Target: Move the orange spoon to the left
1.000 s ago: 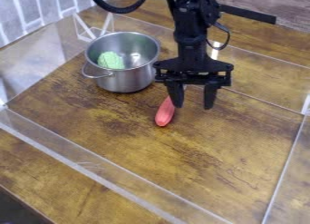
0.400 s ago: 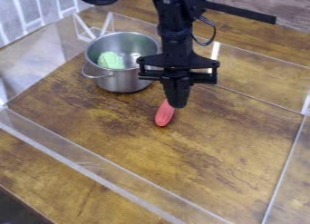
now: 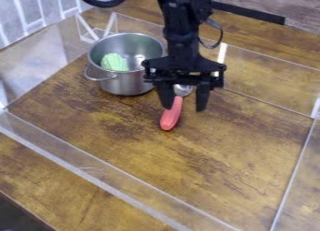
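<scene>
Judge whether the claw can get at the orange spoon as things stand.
Probably yes. The claw hangs open, pointing down right over the upper end of the spoon, which lies flat on bare table. The pot stands off to the side, so nothing blocks the way.

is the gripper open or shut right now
Open. The gripper has its two fingers spread apart, straddling the upper end of the orange spoon, which lies on the table.
</scene>
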Available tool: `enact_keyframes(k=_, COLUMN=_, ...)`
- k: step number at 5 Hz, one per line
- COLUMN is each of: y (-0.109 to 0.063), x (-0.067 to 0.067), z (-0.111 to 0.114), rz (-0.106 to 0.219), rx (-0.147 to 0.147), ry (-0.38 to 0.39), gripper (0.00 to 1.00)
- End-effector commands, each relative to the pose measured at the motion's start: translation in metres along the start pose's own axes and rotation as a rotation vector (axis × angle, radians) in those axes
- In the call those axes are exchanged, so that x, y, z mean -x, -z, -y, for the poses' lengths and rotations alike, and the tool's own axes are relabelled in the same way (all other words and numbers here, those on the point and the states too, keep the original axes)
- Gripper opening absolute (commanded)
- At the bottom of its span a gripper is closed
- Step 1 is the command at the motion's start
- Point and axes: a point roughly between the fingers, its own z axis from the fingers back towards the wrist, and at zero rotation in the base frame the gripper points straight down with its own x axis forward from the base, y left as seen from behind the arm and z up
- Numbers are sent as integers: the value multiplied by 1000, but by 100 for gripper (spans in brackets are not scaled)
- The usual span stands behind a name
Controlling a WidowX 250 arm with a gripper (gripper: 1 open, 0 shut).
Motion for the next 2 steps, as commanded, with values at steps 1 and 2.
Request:
enact_keyframes(k=1, y=-7, x=-3, z=7, rz=38, rx=2, ry=-17, gripper=0)
enact_keyframes(k=2, y=-7, x=6, z=12, rz=31, rx=-3, ry=4, gripper=0)
